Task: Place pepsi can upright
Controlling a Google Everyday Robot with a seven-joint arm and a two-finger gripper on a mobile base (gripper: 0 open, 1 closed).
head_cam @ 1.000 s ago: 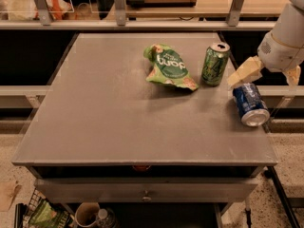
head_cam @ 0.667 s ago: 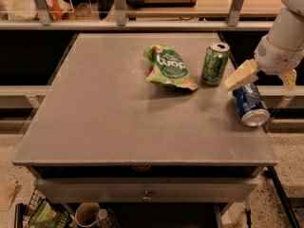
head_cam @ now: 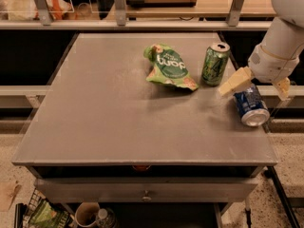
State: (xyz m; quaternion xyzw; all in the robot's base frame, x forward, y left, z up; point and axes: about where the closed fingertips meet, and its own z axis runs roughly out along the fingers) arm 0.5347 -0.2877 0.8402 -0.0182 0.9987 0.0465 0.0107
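Observation:
The pepsi can [head_cam: 250, 107] is blue with silver ends and lies on its side near the right edge of the grey table [head_cam: 109, 113], its silver end facing the front. My gripper [head_cam: 259, 83] hangs just above the can's far end, with one pale finger [head_cam: 233, 82] to the can's left and the other [head_cam: 283, 88] to its right. The fingers are spread apart and straddle the can without closing on it.
A green can [head_cam: 214, 63] stands upright just left of the gripper. A green snack bag [head_cam: 170, 67] lies further left. The table's right edge is close to the pepsi can. Shelving and a counter run behind the table.
The gripper has shifted slightly toward the lying pepsi can. The can, the green can and the bag have not moved.

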